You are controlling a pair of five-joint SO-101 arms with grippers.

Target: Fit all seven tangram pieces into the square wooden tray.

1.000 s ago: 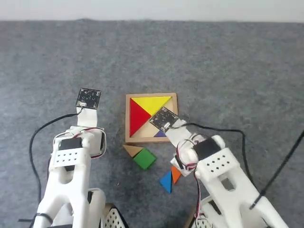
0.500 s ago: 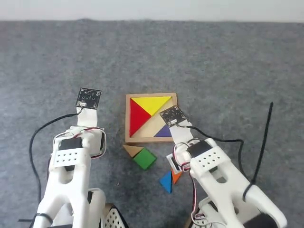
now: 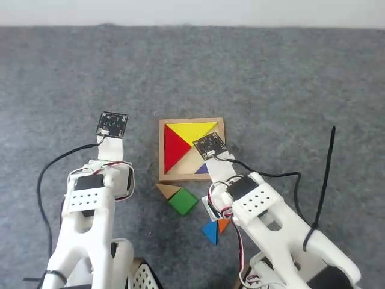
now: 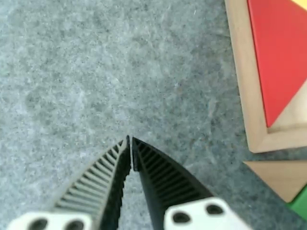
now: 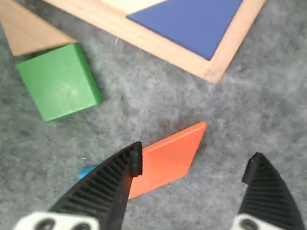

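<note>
Bench (image 3: 289, 84) is grey and fuzzy. The left tool (image 4: 130, 140) is pinched nearly shut with nothing in it, near the wooden tray (image 3: 161, 150). In the tray lie a red triangle (image 3: 174, 150), a yellow triangle (image 3: 191, 130) and a blue piece (image 5: 189, 21). Outside it, nearer the arms, sit a tan triangle (image 3: 167, 190), a green square (image 3: 183, 201), a blue triangle (image 3: 210, 230) and an orange piece (image 5: 168, 160). The right tool (image 5: 196, 160) is wide open over the orange piece.

The left gripper (image 4: 130, 143) points downward, its jaws pressed together. The right gripper (image 5: 196, 160) hangs low with jaws spread wide
</note>
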